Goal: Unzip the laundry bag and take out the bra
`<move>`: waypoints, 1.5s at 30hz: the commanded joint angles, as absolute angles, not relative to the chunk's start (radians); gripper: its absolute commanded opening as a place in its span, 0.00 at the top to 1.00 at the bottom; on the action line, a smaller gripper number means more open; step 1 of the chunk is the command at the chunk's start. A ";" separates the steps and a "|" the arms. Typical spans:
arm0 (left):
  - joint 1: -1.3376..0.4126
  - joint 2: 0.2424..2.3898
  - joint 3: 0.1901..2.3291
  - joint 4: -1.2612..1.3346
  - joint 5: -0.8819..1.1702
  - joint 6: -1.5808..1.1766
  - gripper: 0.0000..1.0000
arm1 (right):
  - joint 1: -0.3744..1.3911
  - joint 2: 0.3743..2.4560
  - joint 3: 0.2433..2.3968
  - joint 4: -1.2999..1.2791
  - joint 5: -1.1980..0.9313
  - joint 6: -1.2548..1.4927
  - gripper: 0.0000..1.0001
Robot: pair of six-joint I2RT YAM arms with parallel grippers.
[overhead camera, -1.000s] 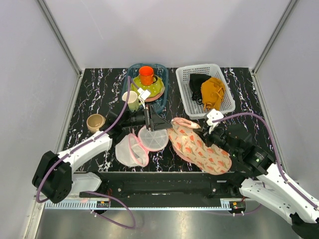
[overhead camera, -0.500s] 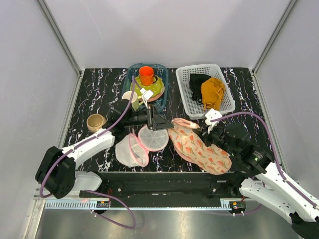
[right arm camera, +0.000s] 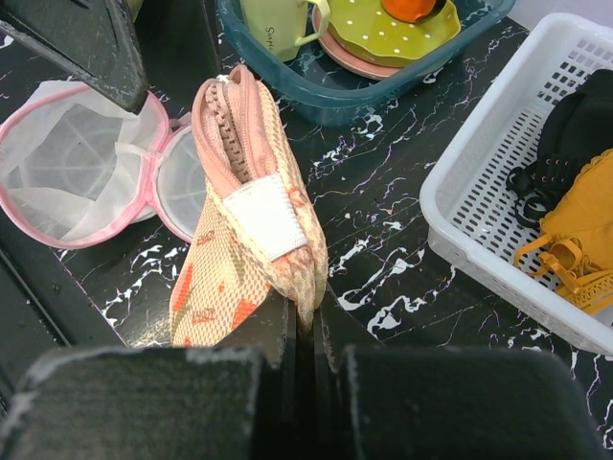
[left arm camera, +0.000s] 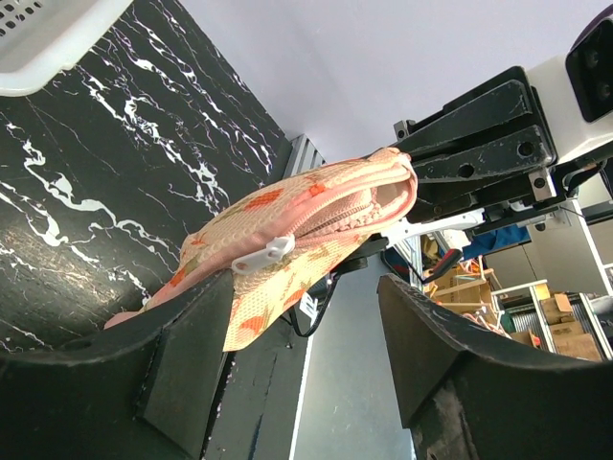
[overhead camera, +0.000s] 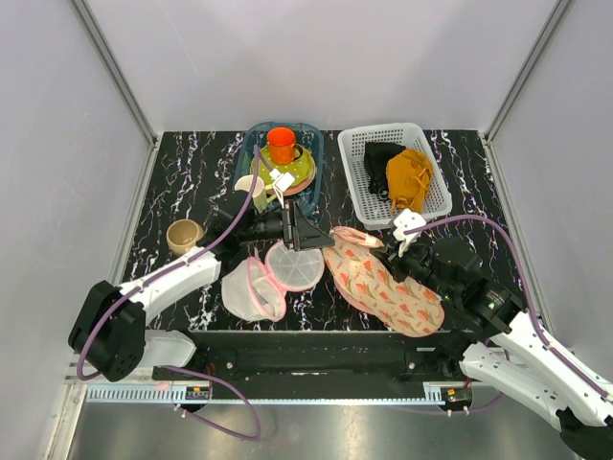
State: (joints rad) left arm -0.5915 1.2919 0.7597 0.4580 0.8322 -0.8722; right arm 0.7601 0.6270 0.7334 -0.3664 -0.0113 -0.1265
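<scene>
From above: laundry bag [overhead camera: 383,283] held up over the marbled worktop [overhead camera: 192,182], between both arms. Left wrist: left tool [left arm camera: 306,302] spread apart, facing the bag's zip end (white pull [left arm camera: 263,254] showing). Right wrist: right tool [right arm camera: 305,359] clamped on the bag's edge.

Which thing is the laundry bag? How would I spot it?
Start at the white basket at the back right of the black marble table. Just in front of it hangs the laundry bag, a long peach fabric case. Its orange-red print sets it apart from the plain white mesh pouch with a pink rim to its left.
</scene>
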 commanded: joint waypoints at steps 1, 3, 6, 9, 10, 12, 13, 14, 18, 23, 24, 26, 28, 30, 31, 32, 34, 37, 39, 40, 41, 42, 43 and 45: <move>-0.589 1.308 0.810 0.500 0.836 -0.857 0.32 | 0.759 0.623 0.776 -0.301 -0.046 -0.123 1.00; -0.589 1.312 0.813 0.502 0.836 -0.859 0.32 | 0.761 0.624 0.778 -0.301 -0.048 -0.124 1.00; -0.589 1.321 0.819 0.499 0.839 -0.861 0.30 | 0.759 0.624 0.778 -0.304 -0.049 -0.124 1.00; -0.589 1.333 0.818 0.499 0.839 -0.862 0.30 | 0.761 0.624 0.776 -0.302 -0.046 -0.126 1.00; -0.591 1.335 0.818 0.500 0.841 -0.861 0.30 | 0.761 0.624 0.778 -0.304 -0.045 -0.126 1.00; -0.589 1.338 0.815 0.509 0.841 -0.868 0.29 | 0.761 0.624 0.776 -0.302 -0.043 -0.127 1.00; -0.591 1.338 0.810 0.517 0.842 -0.873 0.29 | 0.762 0.624 0.773 -0.302 -0.044 -0.127 1.00; -0.591 1.339 0.808 0.538 0.848 -0.879 0.29 | 0.762 0.623 0.773 -0.304 -0.044 -0.126 1.00; -0.583 1.348 0.773 0.702 0.885 -0.981 0.38 | 0.761 0.618 0.767 -0.302 -0.041 -0.124 1.00; -0.577 1.382 0.732 0.929 0.920 -1.121 0.44 | 0.761 0.614 0.764 -0.304 -0.040 -0.123 1.00; -0.575 1.390 0.726 0.954 0.923 -1.137 0.45 | 0.761 0.614 0.762 -0.305 -0.040 -0.123 1.00; -0.572 1.404 0.721 0.973 0.927 -1.150 0.48 | 0.761 0.617 0.762 -0.304 -0.041 -0.124 1.00; -0.571 1.404 0.716 0.968 0.928 -1.147 0.51 | 0.761 0.626 0.764 -0.305 -0.041 -0.126 1.00; -0.571 1.397 0.706 0.963 0.925 -1.138 0.53 | 0.762 0.632 0.767 -0.304 -0.041 -0.126 1.00; -0.571 1.391 0.703 0.948 0.923 -1.134 0.56 | 0.761 0.635 0.767 -0.304 -0.040 -0.126 1.00; -0.571 1.387 0.701 0.939 0.917 -1.118 0.57 | 0.761 0.634 0.765 -0.301 -0.038 -0.124 1.00; -0.571 1.382 0.703 0.910 0.914 -1.098 0.58 | 0.761 0.634 0.759 -0.296 -0.037 -0.123 1.00; -0.571 1.379 0.706 0.871 0.905 -1.074 0.61 | 0.759 0.632 0.758 -0.299 -0.035 -0.124 1.00; -0.569 1.385 0.709 0.867 0.900 -1.072 0.67 | 0.761 0.637 0.761 -0.296 -0.035 -0.126 1.00; -0.569 1.390 0.710 0.850 0.897 -1.071 0.69 | 0.759 0.641 0.762 -0.298 -0.035 -0.129 1.00; -0.568 1.391 0.712 0.848 0.897 -1.069 0.71 | 0.761 0.643 0.762 -0.296 -0.037 -0.130 1.00; -0.566 1.400 0.712 0.848 0.896 -1.071 0.74 | 0.759 0.643 0.762 -0.295 -0.038 -0.132 1.00; -0.565 1.405 0.712 0.850 0.893 -1.072 0.76 | 0.762 0.641 0.762 -0.295 -0.038 -0.132 1.00; -0.561 1.419 0.712 0.856 0.894 -1.081 0.82 | 0.761 0.638 0.756 -0.295 -0.038 -0.132 1.00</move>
State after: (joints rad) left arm -0.5678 1.4055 0.7044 0.7952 0.9024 -1.0962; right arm 0.7589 0.6392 0.7334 -0.3630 -0.0128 -0.1265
